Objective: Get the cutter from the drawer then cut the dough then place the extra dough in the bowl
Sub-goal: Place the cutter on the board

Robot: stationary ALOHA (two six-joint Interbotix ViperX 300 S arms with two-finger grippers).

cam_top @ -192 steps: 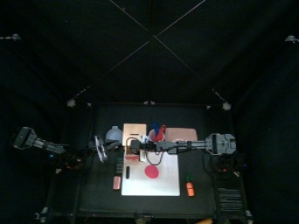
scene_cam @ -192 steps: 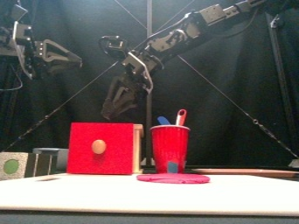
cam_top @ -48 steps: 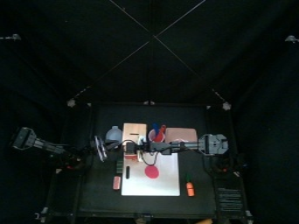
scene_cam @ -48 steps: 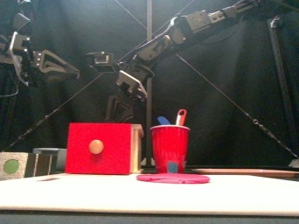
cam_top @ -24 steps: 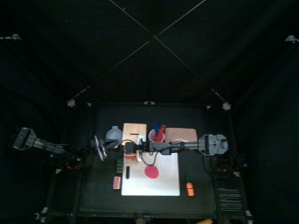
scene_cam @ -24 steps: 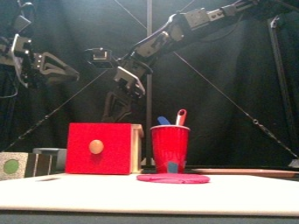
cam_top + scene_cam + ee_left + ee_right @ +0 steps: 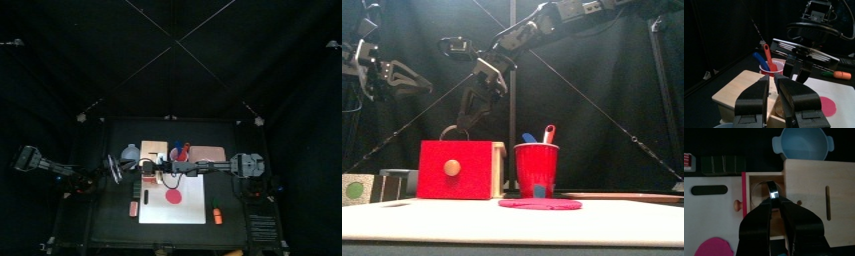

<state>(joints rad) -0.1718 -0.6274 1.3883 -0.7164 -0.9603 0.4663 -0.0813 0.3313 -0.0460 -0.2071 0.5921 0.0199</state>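
The right gripper [image 7: 773, 196] has its jaws clamped on the metal cutter [image 7: 773, 188]. It pinches the cutter at its shiny top, directly over the open drawer of the wooden box [image 7: 814, 193]. In the front view a thin loop of the cutter hangs left of centre in the frame, its lower part hidden behind the drawer front. The right arm slants down to it from the upper right.

The red drawer front [image 7: 462, 170] fills the lower left of that frame, pulled out from the box (the right wrist view shows the gap behind it). Just to its right stands the red cup [image 7: 536, 167], holding a blue knife [image 7: 527, 138] and a red knife [image 7: 548, 133]. In front of the cup the pink dough [image 7: 540, 204] lies flat on the white cutting board [image 7: 609, 222]. The blue-grey bowl [image 7: 130, 153] sits just left of the box, left of centre in the top view.

The left gripper [image 7: 771, 82] hovers at the upper left of the front view. Its jaws are drawn nearly together with only a sliver between them, and they grip nothing. It points toward the box and the cup.
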